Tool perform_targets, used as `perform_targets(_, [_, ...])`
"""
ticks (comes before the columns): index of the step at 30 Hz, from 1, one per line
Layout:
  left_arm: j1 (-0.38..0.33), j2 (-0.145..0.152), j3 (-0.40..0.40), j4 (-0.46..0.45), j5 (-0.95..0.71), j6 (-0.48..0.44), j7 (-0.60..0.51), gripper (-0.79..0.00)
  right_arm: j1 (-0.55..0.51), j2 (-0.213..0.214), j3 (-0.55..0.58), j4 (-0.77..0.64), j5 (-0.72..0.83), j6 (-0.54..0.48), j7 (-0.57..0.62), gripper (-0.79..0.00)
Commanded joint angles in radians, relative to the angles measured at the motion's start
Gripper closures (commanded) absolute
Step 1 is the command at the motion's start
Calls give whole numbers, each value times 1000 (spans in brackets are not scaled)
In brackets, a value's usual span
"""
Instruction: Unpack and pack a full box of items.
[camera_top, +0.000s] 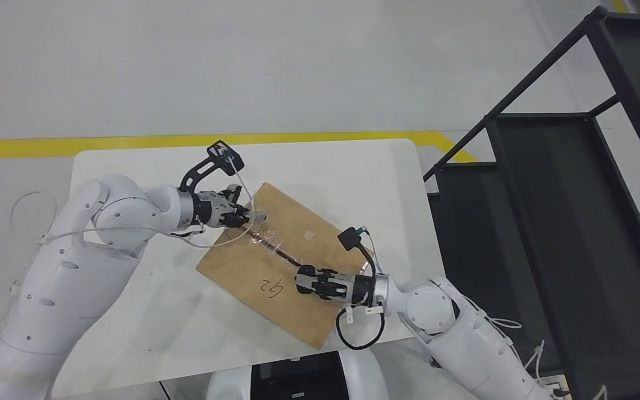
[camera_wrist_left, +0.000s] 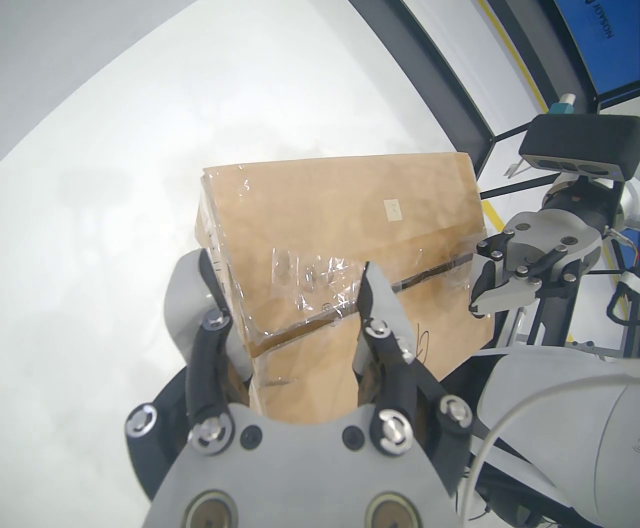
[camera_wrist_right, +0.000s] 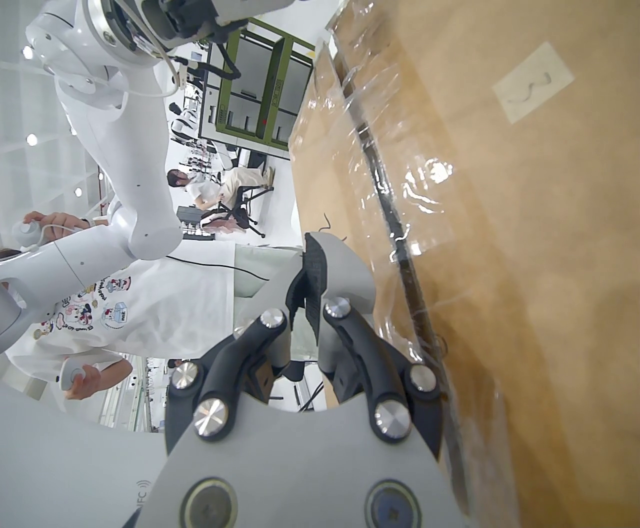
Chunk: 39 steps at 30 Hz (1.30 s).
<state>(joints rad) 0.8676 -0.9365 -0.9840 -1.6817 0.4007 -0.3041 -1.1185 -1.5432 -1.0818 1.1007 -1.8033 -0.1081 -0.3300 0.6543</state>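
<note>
Box, label marked 3; left jaws spread astride it, right jaws pressed together.

Cardboard box: small white sticker with handwritten "3". Black marker scrawl on the lid, maybe "92", not clear.
</note>
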Motion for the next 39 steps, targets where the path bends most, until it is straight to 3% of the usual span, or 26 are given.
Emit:
perform_targets(1, [-1,-2,4,3,-31,-17,3,-785,1,0,-2,3,1,-3,-3,0])
perform_targets(12, [-7,-3,2,-2,-95,-72,-9,-785,39,-7,-40,30,-8,-9,-8,0])
perform_targets(13, [-6,-3,3,-1,-93,-73,-7,-754,45,-8,-44,31,-14,-9,-14,0])
perform_targets(14, [-6,-3,5,-1,-92,-73,-5,-600,51,-10,-47,28,-19,-15,-24,0])
perform_targets(15, [-6,-3,6,-3,-93,-75,-2,-354,57,-11,-52,25,-22,-21,-37,0])
perform_targets(18, [-4,-3,1,-5,-95,-76,15,0,79,-18,-73,10,-30,-38,-64,0])
perform_targets(24, [24,6,-48,-2,-104,-71,63,0,159,-42,-144,34,-19,-56,-112,0])
perform_targets(31, [129,34,-196,-5,-150,-67,161,0,246,-78,-217,131,0,-57,-215,0])
perform_targets(39, [252,60,-347,-21,-200,-82,216,0,292,-106,-257,203,-90,64,-343,0])
